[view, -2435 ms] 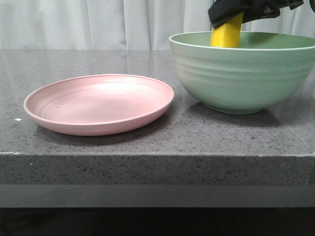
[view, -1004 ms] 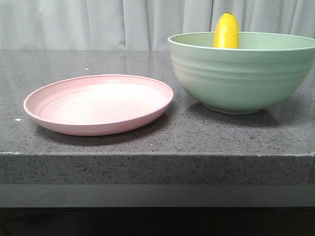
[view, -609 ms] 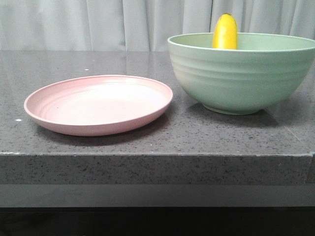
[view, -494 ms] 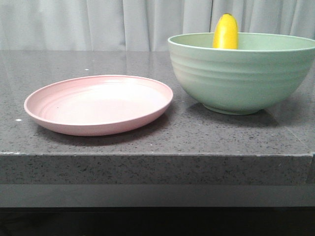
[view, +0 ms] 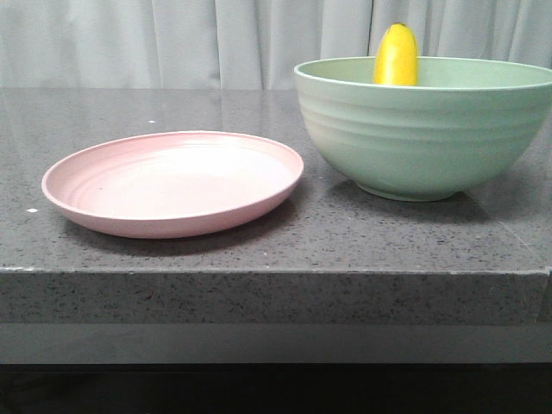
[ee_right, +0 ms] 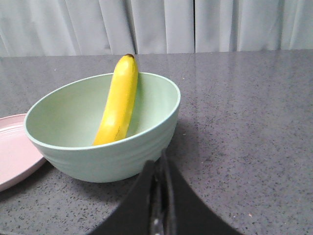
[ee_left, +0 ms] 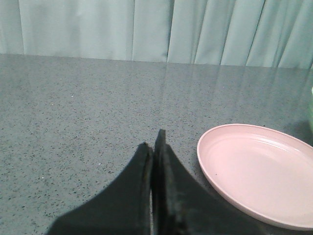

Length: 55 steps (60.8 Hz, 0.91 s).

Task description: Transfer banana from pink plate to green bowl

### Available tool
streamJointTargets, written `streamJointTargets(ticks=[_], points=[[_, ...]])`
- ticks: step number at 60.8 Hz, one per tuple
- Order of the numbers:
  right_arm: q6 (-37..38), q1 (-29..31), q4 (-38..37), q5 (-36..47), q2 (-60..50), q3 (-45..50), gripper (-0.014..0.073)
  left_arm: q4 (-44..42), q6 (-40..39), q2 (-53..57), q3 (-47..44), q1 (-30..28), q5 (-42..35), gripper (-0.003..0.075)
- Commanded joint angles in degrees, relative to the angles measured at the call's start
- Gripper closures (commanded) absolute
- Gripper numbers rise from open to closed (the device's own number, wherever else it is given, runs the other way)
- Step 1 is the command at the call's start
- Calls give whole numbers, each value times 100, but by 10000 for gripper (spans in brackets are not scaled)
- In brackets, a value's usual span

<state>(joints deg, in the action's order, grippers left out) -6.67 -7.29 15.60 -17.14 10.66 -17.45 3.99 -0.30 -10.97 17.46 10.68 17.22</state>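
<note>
As far as can be judged from how things lie, done: nothing left of the transfer but perhaps parking the arms. Biggest on the grey counter [view: 259,250], the green bowl [view: 423,129], now holding the banana [ee_right: 118,103], propped steeply against the inner wall with the dark stem tip poking above the rim. Just beside the bowl, apart from it, the pink plate [view: 172,183], bare. Smaller still, the right gripper [ee_right: 160,196], drawn clear of the bowl, jaws pressed together on nothing. Likewise the left gripper [ee_left: 154,186], well above the counter, drawn back from the plate, fingers closed against each other, empty. No sign of anything needing correction.
</note>
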Motion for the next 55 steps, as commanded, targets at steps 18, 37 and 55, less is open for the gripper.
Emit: streamJointTargets(ticks=[18, 37, 55], points=[[-19, 22, 47, 426, 51, -137, 664, 126, -62, 351, -469, -279, -602, 741], [-19, 22, 47, 423, 47, -137, 664, 177, -62, 1208, -1667, -919, -822, 741], [-19, 22, 47, 423, 47, -137, 664, 235, -62, 1237, -1806, -977, -929, 741]])
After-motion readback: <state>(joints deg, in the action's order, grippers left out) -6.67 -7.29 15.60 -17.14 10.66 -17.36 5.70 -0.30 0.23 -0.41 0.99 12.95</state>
